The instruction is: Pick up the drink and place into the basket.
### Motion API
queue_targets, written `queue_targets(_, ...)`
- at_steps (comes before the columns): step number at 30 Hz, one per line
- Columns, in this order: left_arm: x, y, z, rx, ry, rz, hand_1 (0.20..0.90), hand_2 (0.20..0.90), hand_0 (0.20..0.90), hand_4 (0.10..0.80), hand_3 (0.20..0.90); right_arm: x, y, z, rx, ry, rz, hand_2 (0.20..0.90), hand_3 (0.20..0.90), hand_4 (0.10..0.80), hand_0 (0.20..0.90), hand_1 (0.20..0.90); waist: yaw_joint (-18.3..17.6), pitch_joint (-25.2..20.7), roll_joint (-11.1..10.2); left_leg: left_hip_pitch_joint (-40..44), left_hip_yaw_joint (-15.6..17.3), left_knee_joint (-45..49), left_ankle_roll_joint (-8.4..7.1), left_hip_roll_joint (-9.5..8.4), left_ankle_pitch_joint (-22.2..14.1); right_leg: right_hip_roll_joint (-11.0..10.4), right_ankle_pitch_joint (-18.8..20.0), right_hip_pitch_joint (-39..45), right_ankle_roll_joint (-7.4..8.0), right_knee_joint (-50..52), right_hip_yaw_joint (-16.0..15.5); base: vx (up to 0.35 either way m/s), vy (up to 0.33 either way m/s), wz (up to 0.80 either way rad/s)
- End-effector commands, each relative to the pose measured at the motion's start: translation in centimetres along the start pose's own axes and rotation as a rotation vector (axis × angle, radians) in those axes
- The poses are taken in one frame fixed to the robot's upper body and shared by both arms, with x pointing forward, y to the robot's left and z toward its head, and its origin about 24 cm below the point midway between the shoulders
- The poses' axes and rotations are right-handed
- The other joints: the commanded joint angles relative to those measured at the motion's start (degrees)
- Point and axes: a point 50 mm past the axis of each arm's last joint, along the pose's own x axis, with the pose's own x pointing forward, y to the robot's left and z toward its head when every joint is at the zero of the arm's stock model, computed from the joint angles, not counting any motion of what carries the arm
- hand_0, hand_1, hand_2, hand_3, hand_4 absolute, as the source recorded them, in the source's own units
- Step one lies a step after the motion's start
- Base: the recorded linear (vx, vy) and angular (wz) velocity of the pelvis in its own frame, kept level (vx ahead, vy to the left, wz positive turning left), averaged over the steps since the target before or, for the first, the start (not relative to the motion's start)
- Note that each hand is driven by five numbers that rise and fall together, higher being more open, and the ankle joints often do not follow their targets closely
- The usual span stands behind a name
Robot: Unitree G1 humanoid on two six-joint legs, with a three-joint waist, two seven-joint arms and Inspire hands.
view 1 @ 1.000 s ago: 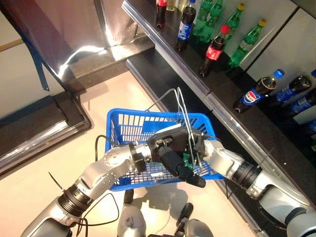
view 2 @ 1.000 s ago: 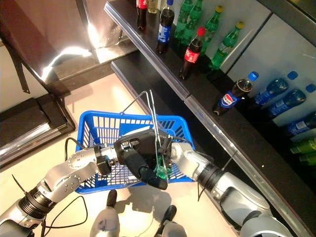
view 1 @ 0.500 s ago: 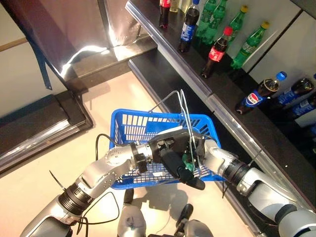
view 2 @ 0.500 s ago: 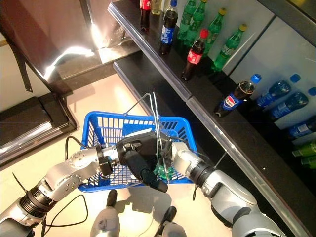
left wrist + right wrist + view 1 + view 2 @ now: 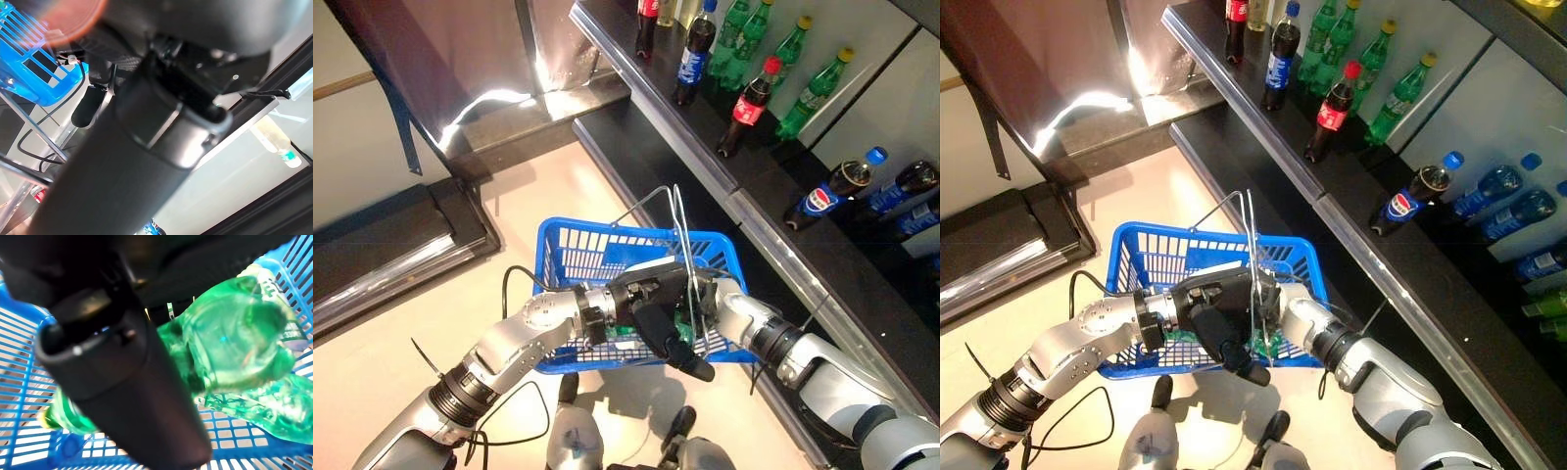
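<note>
Right hand (image 5: 122, 362) has lowered the green plastic bottle (image 5: 234, 342) into the blue wire-handled basket (image 5: 1151, 255), fingers now opening to release it. Bottle lies flat near the basket's near wall. Left hand (image 5: 651, 304) grips the handle.

Bright blue slatted basket (image 5: 570, 262) with thin grey wire handles (image 5: 677, 227); translucent green drink (image 5: 234, 340) inside; dark hands; black shelf (image 5: 656, 157) bearing green, red-labelled and blue-labelled bottles.
</note>
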Motion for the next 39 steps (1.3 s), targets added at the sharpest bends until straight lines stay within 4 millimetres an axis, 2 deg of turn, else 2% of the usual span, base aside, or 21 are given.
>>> queue_targets(1, 3.3, -9.8, 11.7, 0.174, -0.764, -0.625, 0.300, 0.300, 0.300, 0.100, 0.200, 2.0, 1.8, 3.0, -0.024, -0.059, 0.035, 0.900, 0.900, 0.800, 0.900, 0.900, 0.18, -22.81, -1.72, -0.88, 1.53, -0.16, 0.91, 0.43, -2.23, -2.93, -3.38, 3.09, 2.45, -0.12, 0.32, 0.000, 0.000, 0.00)
queue_targets(14, 3.0, -8.9, 11.6, 0.184, -0.774, -0.545, 0.300, 0.300, 0.300, 0.100, 0.200, 1.3, 0.9, 2.5, 0.033, -0.071, -0.025, 0.900, 0.900, 0.800, 0.900, 0.900, -0.59, -22.82, -1.43, -0.58, 2.11, -0.16, 0.91, 0.52, -2.34, -2.97, -3.21, 2.76, 2.38, -0.12, 0.80, 0.000, 0.000, 0.00)
queue_targets(21, 2.4, -7.6, 11.3, 0.182, -0.780, -0.439, 0.300, 0.300, 0.300, 0.100, 0.200, 0.3, 0.2, 1.6, 0.078, -0.081, -0.080, 0.900, 0.900, 0.800, 0.900, 0.900, -1.42, -22.66, -1.19, -0.34, 2.73, -0.16, 0.91, 0.60, -2.45, -3.00, -3.04, 2.41, 2.42, -0.12, 1.36, -0.002, 0.006, -0.02)
queue_targets(26, 0.6, -5.5, 10.9, 0.170, -0.808, -0.298, 0.300, 0.300, 0.300, 0.100, 0.200, -1.5, -0.5, -0.1, 0.119, -0.080, -0.139, 0.900, 0.900, 0.800, 0.900, 0.900, -2.29, -22.37, -0.70, -0.05, 3.17, -0.16, 0.89, 0.69, -2.58, -3.05, -2.87, 2.06, 2.49, -0.12, 1.97, 0.001, 0.018, -0.03)
queue_targets(30, -0.4, -4.6, 10.7, 0.146, -0.817, -0.244, 0.300, 0.300, 0.300, 0.100, 0.200, -2.4, -0.8, -1.0, 0.139, -0.078, -0.171, 0.900, 0.900, 0.800, 0.900, 0.900, -2.59, -22.13, -0.42, 0.07, 3.35, -0.16, 0.92, 0.77, -2.62, -3.12, -2.77, 1.93, 2.57, -0.12, 2.21, 0.000, 0.017, -0.05)
queue_targets(34, -2.1, -2.7, 9.7, 0.079, -0.839, -0.114, 0.300, 0.300, 0.300, 0.100, 0.200, -4.4, -1.3, -2.5, 0.206, -0.083, -0.252, 0.900, 0.900, 0.800, 0.900, 0.900, -3.52, -21.83, 0.31, 0.41, 3.80, -0.16, 0.97, 0.94, -2.84, -3.22, -2.62, 1.51, 2.67, -0.12, 3.03, 0.001, 0.039, -0.04)
queue_targets(39, -3.4, -1.8, 9.0, 0.048, -0.860, -0.030, 0.300, 0.300, 0.300, 0.100, 0.200, -6.2, -1.4, -3.6, 0.282, -0.098, -0.335, 0.900, 0.900, 0.800, 0.900, 0.900, -4.33, -21.54, 1.01, 0.67, 3.98, -0.16, 1.05, 1.06, -3.05, -3.30, -2.59, 1.19, 2.74, -0.12, 3.71, 0.001, 0.025, -0.07)
